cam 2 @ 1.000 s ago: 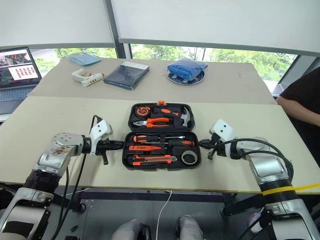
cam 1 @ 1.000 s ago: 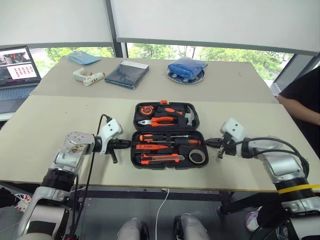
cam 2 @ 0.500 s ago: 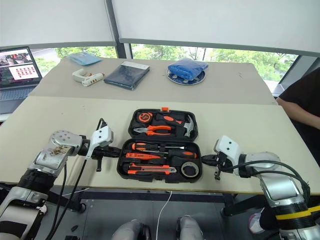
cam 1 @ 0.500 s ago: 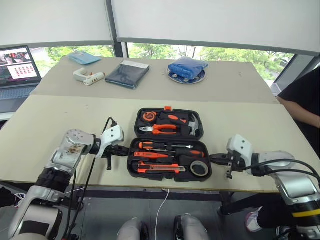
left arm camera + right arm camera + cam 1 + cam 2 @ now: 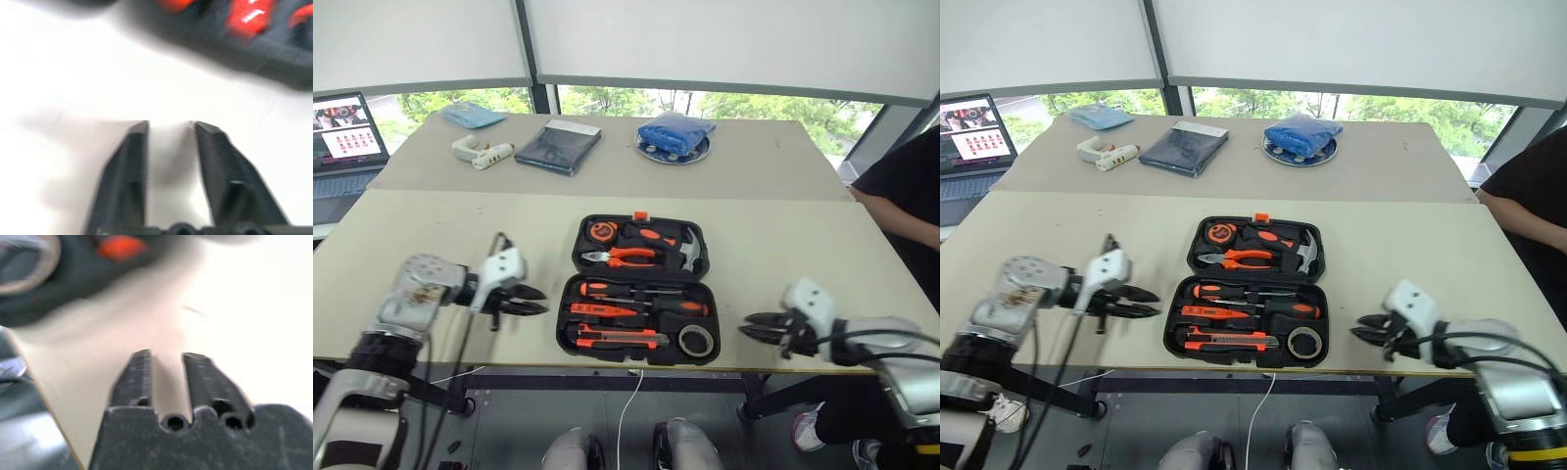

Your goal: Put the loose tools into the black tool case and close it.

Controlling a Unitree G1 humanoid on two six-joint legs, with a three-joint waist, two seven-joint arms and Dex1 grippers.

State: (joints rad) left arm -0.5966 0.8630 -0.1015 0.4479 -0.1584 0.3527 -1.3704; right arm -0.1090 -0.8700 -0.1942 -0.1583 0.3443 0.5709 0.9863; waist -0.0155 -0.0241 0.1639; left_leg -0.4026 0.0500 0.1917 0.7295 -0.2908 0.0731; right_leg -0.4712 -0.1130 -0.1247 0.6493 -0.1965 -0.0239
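Observation:
The black tool case [image 5: 570, 323] lies open in the middle of the near table, orange latch [image 5: 640, 214] on its far edge. In its near half lie two screwdrivers [image 5: 641, 291], the slim tester [image 5: 605, 310], the utility knife [image 5: 622, 338] and the tape roll [image 5: 698, 340]. Pliers, hammer and tape measure fill the far half. My left gripper [image 5: 536, 301] hovers a short way off the case's left end, open and empty [image 5: 168, 126]. My right gripper [image 5: 746, 327] is off the case's right end near the table's front edge, also open and empty [image 5: 165, 355].
On the far table sit a dark flat pouch [image 5: 558, 145], a blue cloth on a plate [image 5: 675, 132], a white device [image 5: 481, 150] and a laptop [image 5: 342, 127] at the far left. A person in black [image 5: 901, 196] stands at the right edge.
Both grippers were shut beside the case's ends; now both are open and have drawn outward, the left one leftward, the right one rightward and nearer the table's front edge.

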